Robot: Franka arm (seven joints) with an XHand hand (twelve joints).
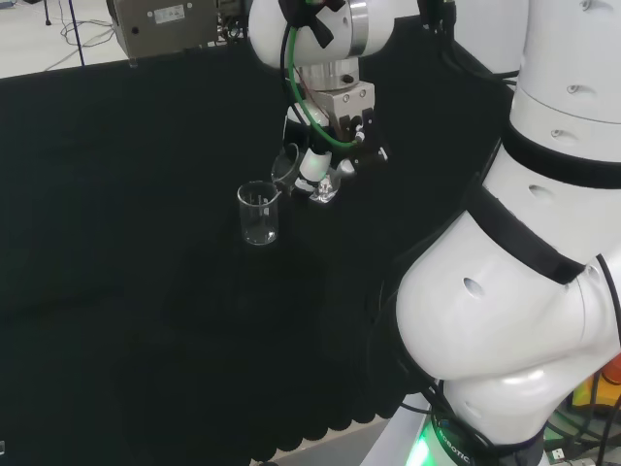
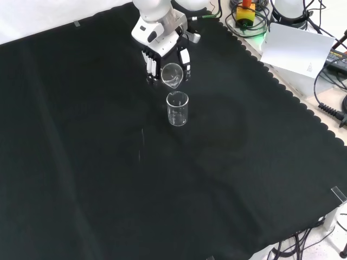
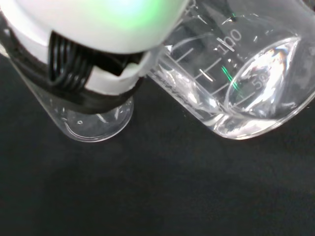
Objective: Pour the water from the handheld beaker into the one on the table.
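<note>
The handheld beaker [image 2: 171,75], clear glass, sits in the upper middle of the front view, tipped so that its round mouth faces the camera and its lip points down toward the beaker on the table [image 2: 177,109], which stands upright just below it in that frame. In the head view the tilted beaker [image 1: 288,167] is a little above centre, its spout over the rim of the upright beaker [image 1: 258,214] just to its lower left; whether the two rims touch I cannot tell. The wrist view shows the held beaker [image 3: 246,83] close and slanted, with printed scale marks on its wall and water gathered in its lower part, while the base of the standing beaker [image 3: 93,123] shows beside it on the black cloth [image 2: 108,179].

The hand [image 2: 162,51] comes in from the top of the front view, its black and white fingers [image 2: 149,67] curled down either side of the tilted beaker, gripping it. Above it in the head view is the arm's white wrist [image 1: 320,39] with a green cable.
</note>
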